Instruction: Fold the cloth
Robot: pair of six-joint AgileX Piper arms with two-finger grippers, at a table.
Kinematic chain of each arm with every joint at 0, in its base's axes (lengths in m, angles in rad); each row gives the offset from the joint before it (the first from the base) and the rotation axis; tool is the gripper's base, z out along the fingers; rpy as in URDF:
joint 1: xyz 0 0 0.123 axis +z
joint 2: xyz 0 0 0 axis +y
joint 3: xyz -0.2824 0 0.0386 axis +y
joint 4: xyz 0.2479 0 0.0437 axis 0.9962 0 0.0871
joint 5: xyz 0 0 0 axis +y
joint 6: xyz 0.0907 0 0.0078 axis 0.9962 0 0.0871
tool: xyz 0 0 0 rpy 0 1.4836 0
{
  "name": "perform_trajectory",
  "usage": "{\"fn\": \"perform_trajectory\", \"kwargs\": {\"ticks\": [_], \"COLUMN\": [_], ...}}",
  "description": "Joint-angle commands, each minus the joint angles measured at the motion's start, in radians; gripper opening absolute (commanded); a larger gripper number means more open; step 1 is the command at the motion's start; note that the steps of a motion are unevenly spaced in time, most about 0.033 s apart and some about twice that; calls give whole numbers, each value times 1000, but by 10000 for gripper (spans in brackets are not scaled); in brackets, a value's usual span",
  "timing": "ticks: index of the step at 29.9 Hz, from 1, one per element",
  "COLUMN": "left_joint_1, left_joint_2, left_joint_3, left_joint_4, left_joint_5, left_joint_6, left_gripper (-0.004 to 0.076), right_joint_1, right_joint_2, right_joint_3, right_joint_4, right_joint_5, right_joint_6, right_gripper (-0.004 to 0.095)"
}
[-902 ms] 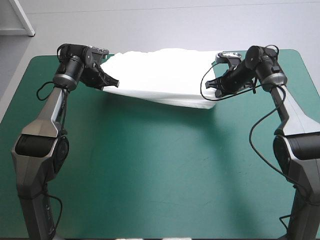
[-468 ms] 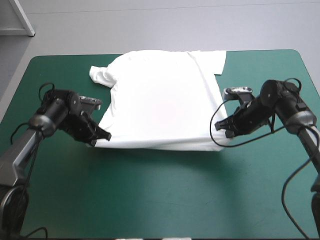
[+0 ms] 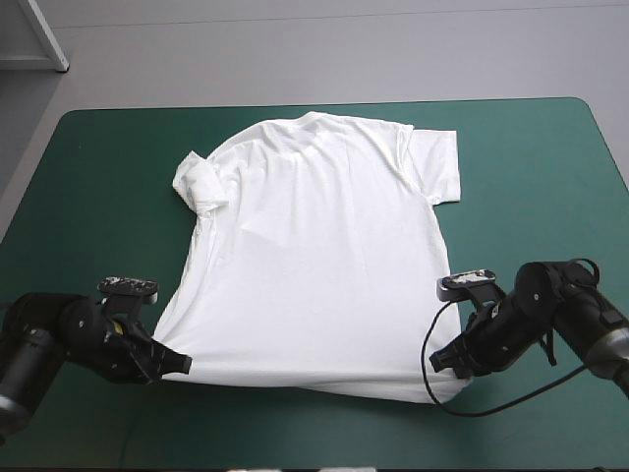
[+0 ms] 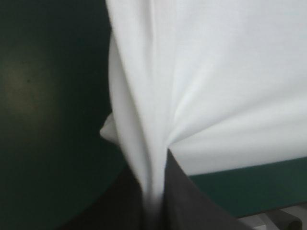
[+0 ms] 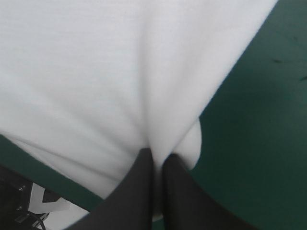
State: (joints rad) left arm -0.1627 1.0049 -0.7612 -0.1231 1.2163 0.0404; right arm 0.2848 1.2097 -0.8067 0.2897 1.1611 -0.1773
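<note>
high view with both wrist views. the t-shirt is spread out white at the middle of the teal-green cover, collar end toward the table's far edge and hem held up off the table toward the near edge, so its long axis runs far to near. the left-hand sleeve is bunched on itself; the right-hand sleeve lies flat. the left gripper sits at the hem's left corner and the right gripper at its right corner, well apart, with the hem between them. in each wrist view the black fingers are pinched nearly together, a pleat of white fabric gathered between them and creases fanning out from the pinch. the whole garment lies ahead of both grippers, toward the far edge, and each arm is equally near its own corner. judged from this layout, a lengthwise fold would call for both corners to travel together along the long axis toward the collar.
</note>
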Motion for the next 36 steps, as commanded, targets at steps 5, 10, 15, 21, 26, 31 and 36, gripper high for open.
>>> {"fn": "perform_trajectory", "kwargs": {"ticks": [5,10,15,21,26,31,36], "left_joint_1": [3,3,3,3,3,3,3], "left_joint_2": [-145,-155,-153,-147,-42,129,306], "left_joint_3": [-12,-12,-12,-12,-53,-143,-224], "left_joint_4": [32,-22,-53,-55,-14,3,3], "left_joint_5": [69,69,62,-105,-204,-293,-436], "left_joint_6": [82,83,83,71,50,53,56], "left_gripper": [53,323,557,548,524,525,524], "right_joint_1": [0,0,0,0,0,0,0], "right_joint_2": [-72,-91,-113,-131,-134,-151,-153], "right_joint_3": [27,27,27,27,27,27,27], "right_joint_4": [-50,7,39,43,43,39,39], "right_joint_5": [-8,-35,-79,-130,-134,-134,-134], "right_joint_6": [-40,-68,-85,-81,-63,-36,-36], "right_gripper": [17,294,627,676,675,675,675]}}
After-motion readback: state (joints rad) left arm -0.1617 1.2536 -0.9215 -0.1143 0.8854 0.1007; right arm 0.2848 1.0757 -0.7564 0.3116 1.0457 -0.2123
